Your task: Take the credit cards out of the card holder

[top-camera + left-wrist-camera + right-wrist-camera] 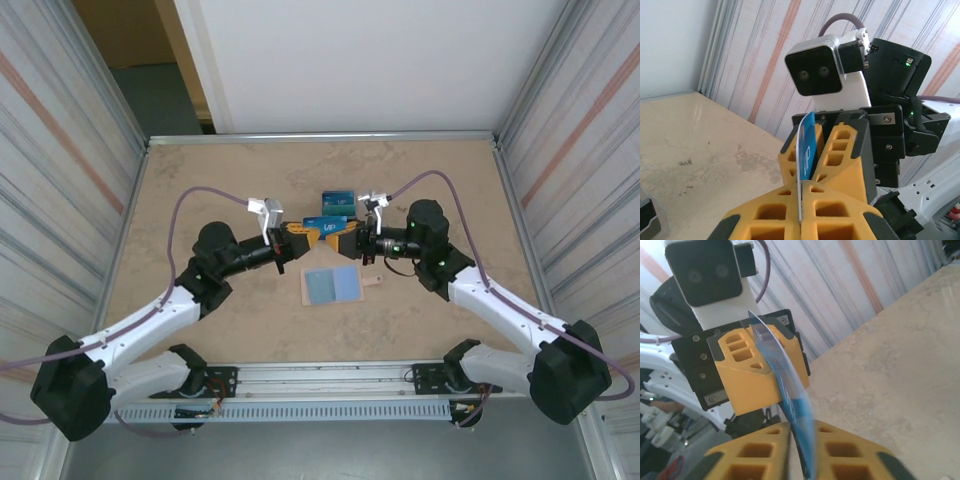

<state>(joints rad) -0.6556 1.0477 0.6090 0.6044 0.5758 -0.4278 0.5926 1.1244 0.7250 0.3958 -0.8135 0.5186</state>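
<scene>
The credit card [326,234] hangs over the middle of the tabletop [200,190], standing on edge, its long axis running straight from the left gripper [303,240] to the right gripper [350,241] — the left clamped on one end, the right still closing on the other, equally near. More blue cards [338,199] lie just toward the far edge. What I take for the card holder [330,286] lies flat toward the near edge — neither obstructs a pull sideways.

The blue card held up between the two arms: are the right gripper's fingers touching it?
Not gripping it yet. In the right wrist view the blue card runs down into the gap between the right fingers, which are still closing on it.
</scene>
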